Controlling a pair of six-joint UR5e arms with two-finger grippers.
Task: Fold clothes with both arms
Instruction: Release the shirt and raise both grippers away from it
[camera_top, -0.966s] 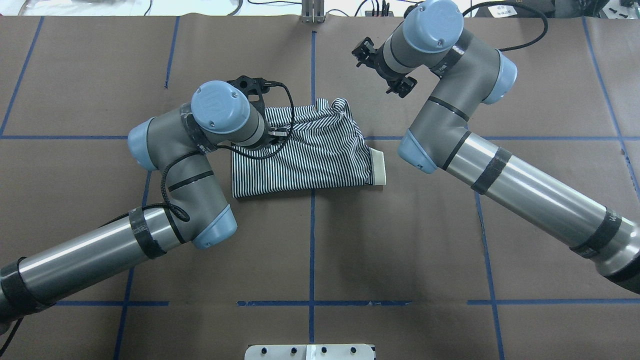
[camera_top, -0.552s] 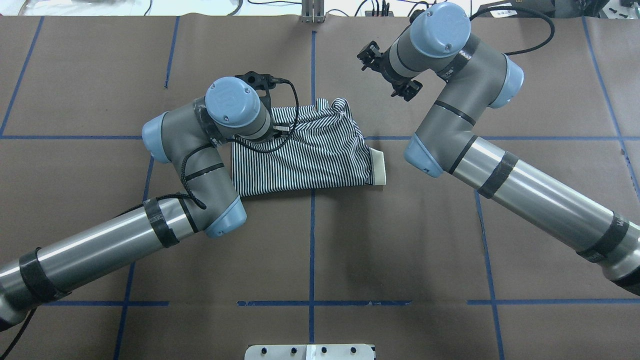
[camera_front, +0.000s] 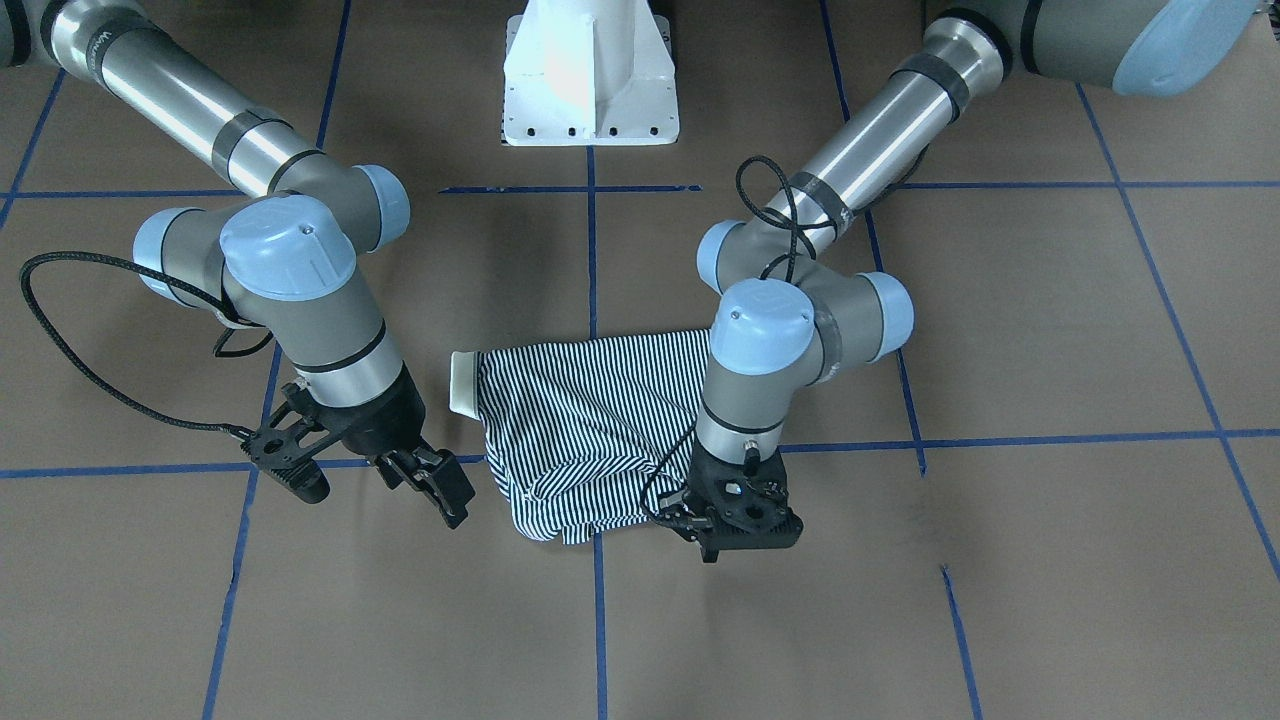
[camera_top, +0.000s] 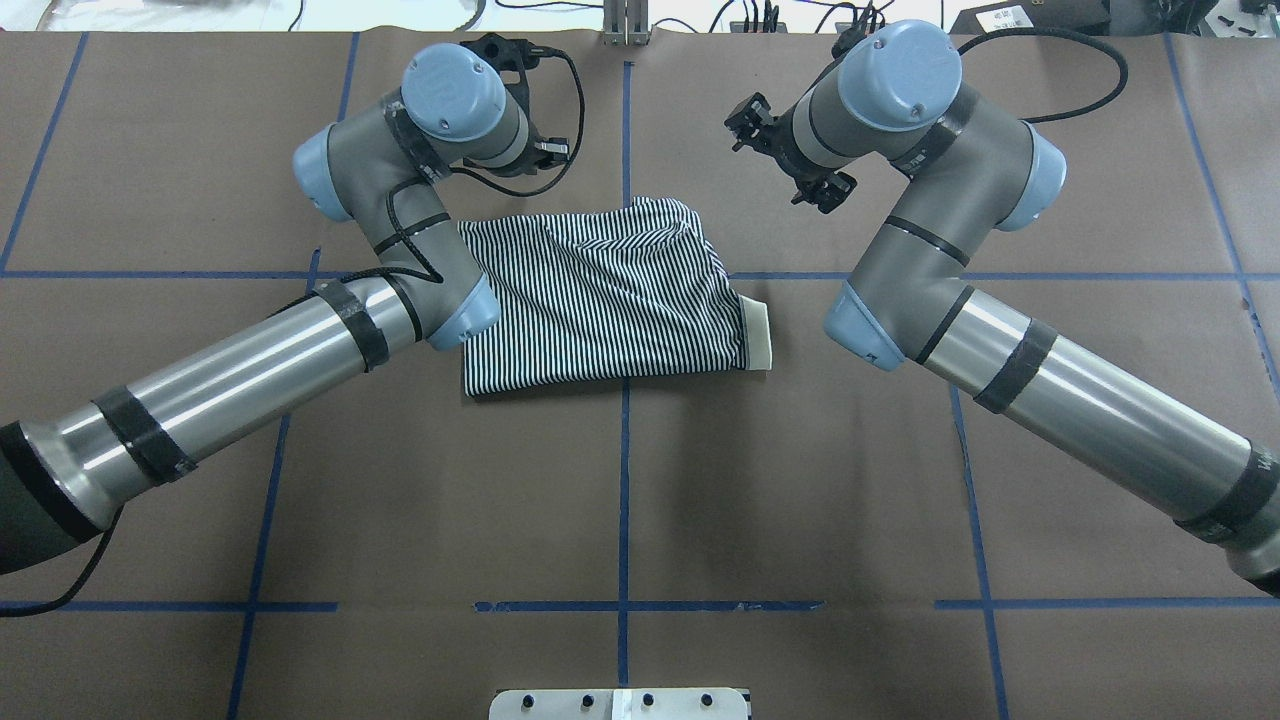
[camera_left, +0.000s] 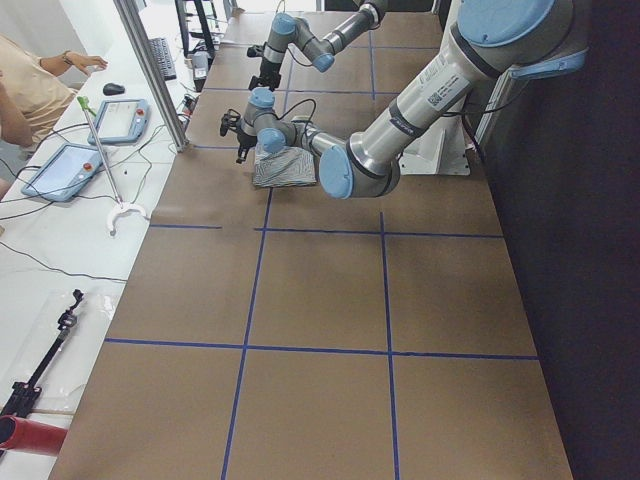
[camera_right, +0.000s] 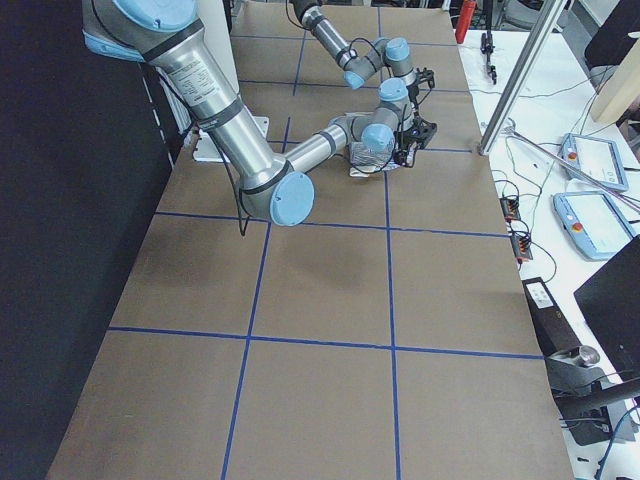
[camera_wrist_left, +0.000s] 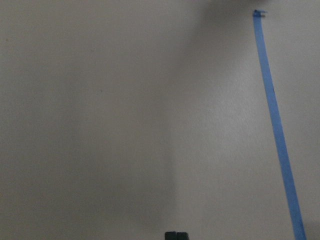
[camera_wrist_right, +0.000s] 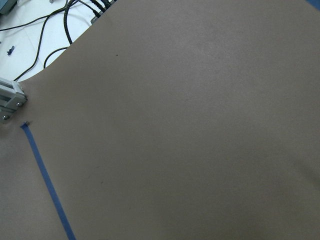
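A striped polo shirt (camera_top: 600, 300) lies folded into a rough rectangle on the brown paper-covered table (camera_top: 800, 500), its cream collar (camera_top: 760, 335) jutting from the edge on the robot's right. The shirt's edge nearest the robot runs straight. Its far edge is rumpled, with one fold bulging outward. The left gripper (camera_front: 740, 520) hangs past the shirt's far left corner and holds nothing, its wrist camera seeing only bare paper and blue tape. Its jaws are together. The right gripper (camera_front: 430, 485) is poised off the shirt's far right corner, clear of the collar, with its jaws apparently parted and nothing between them. One light-blue joint cap (camera_top: 465, 310) of the left arm overhangs the shirt's left edge. Bare paper crossed by blue tape lines (camera_top: 624, 480) surrounds the shirt on every side.
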